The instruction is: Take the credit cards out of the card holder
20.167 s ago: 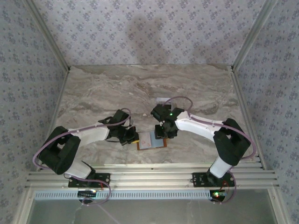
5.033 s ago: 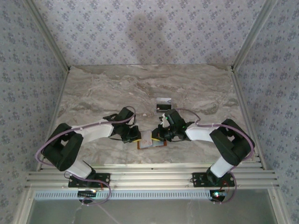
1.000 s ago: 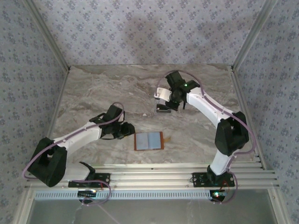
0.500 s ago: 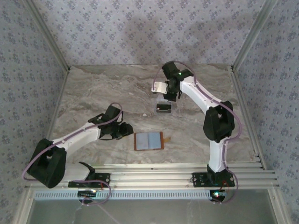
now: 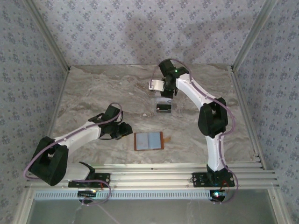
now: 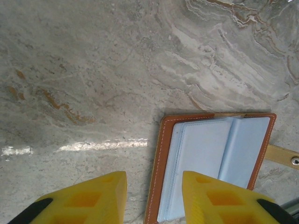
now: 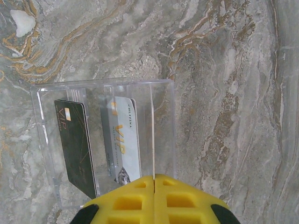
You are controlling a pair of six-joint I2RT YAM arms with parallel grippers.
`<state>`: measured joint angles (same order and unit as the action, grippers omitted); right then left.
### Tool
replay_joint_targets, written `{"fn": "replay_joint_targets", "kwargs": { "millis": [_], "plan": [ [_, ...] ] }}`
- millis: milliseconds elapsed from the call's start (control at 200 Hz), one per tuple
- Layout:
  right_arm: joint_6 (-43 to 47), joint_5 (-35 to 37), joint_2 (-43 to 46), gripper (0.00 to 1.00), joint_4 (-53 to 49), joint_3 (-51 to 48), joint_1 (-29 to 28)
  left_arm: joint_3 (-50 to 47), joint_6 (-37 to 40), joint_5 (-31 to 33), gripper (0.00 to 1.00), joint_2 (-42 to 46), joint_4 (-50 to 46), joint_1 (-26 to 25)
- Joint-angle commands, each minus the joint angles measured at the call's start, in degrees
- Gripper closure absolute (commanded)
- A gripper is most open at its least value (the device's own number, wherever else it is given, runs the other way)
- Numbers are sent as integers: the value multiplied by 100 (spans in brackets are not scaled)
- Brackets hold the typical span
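Over the marble surface, the step in hand looks like dropping a card into the clear box that lies directly below the right claw. That claw is pinched fully together on a pale card. Its own camera sees this card only as a thin edge running out from between the tips, so how deep the grip sits is hard to judge. To do this well, bring the claw down until the card's lower edge is inside the box walls, in the free strip beside the cards already there. Tilt it towards flat and only then part the fingers, so it neither catches the rim nor lands standing on edge. The left claw is partly open and has hold of nothing. The card holder lies just ahead of its right-hand finger, spread open and flat, with a brown stitched border around grey-blue inner faces that seem to carry no card. Under the right claw, a dark grey card and a silver-white one rest side by side in the box. The little brown snap tab sticks out from the holder's edge farthest from the left claw.
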<state>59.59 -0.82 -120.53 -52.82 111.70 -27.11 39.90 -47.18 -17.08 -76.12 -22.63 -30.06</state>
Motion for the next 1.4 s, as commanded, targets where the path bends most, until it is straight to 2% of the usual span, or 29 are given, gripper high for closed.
{"fn": "replay_joint_targets", "kwargs": {
  "millis": [0,425,540,650,954,1399],
  "plan": [
    [962,75,-206,100,-393,185,37,131,-47,30,63,-93,-155,36],
    [902,-6,-515,100,-447,234,22,145,-44,7,63,-197,-145,44],
    [821,77,-515,82,-227,230,22,142,-38,23,63,-169,-167,40],
    [752,347,-450,76,111,205,8,128,-39,38,62,-123,-189,44],
    [666,911,-146,74,1028,-163,-4,97,-29,38,60,-72,-199,44],
    [-22,921,23,72,1814,-544,12,-16,-46,-17,62,-32,-41,44]
  ]
}}
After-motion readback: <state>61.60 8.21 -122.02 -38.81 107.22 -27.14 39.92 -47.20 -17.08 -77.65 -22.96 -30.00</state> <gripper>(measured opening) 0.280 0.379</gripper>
